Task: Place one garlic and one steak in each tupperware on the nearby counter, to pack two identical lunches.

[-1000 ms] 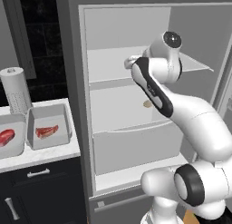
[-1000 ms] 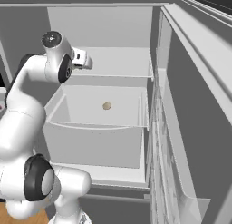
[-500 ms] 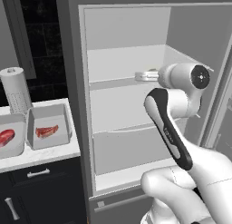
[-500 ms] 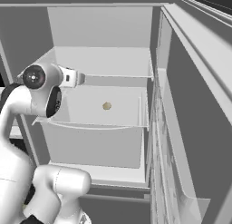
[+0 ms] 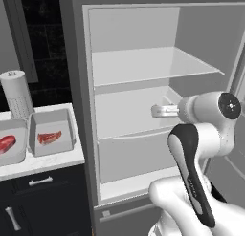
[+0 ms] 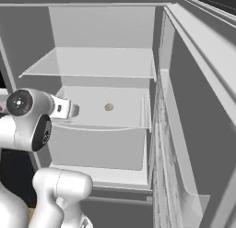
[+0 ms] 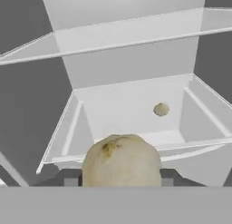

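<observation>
Now the hand [image 7: 121, 184] is pinching a garlic [image 7: 121, 160], out front of the fridge's middle shelf [image 5: 139, 119]. Both tubs [image 5: 51, 131] sit w/ steaks at the desk's [image 5: 43, 161] right end, well to the hand's left, so next move prob. swings left. 2nd garlic [image 6: 109, 106] lies on the shelf.

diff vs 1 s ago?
The arm has pulled back out of the fridge, dropping from the upper shelf level to the drawer level. The gripper is shut on a garlic. Unchanged: the second garlic on the shelf above the drawer, a steak in each tupperware on the counter, the paper-towel roll.
</observation>
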### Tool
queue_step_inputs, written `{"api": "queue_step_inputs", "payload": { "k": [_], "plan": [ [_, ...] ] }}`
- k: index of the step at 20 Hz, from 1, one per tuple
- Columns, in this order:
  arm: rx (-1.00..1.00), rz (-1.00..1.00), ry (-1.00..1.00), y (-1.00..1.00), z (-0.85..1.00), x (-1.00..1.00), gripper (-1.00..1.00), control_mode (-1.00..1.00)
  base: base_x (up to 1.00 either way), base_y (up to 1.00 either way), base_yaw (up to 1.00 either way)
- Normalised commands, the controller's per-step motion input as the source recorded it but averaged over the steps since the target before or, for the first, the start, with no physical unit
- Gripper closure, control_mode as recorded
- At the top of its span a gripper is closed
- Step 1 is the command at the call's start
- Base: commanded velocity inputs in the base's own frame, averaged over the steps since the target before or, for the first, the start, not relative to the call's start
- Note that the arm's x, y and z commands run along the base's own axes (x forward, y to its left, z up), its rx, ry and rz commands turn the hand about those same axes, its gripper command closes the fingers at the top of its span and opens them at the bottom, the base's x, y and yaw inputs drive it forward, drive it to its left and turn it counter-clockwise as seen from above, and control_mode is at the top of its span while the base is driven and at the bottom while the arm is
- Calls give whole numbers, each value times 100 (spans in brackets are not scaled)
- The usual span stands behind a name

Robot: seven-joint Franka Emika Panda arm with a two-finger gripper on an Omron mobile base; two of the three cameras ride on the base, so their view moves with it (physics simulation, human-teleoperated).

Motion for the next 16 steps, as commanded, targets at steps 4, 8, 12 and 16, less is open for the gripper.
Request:
{"api": "queue_step_inputs", "payload": {
  "k": [4, 8, 12, 16],
  "plan": [
    [0, 0, 0, 0, 0, 0, 100, 100, -100, 52, 2],
    [0, 0, 0, 0, 0, 0, 100, 100, -100, 100, 14],
    [0, 0, 0, 0, 0, 0, 100, 100, -20, 100, 7],
    [0, 0, 0, 0, 0, 0, 100, 100, 86, 100, -6]
  ]
}}
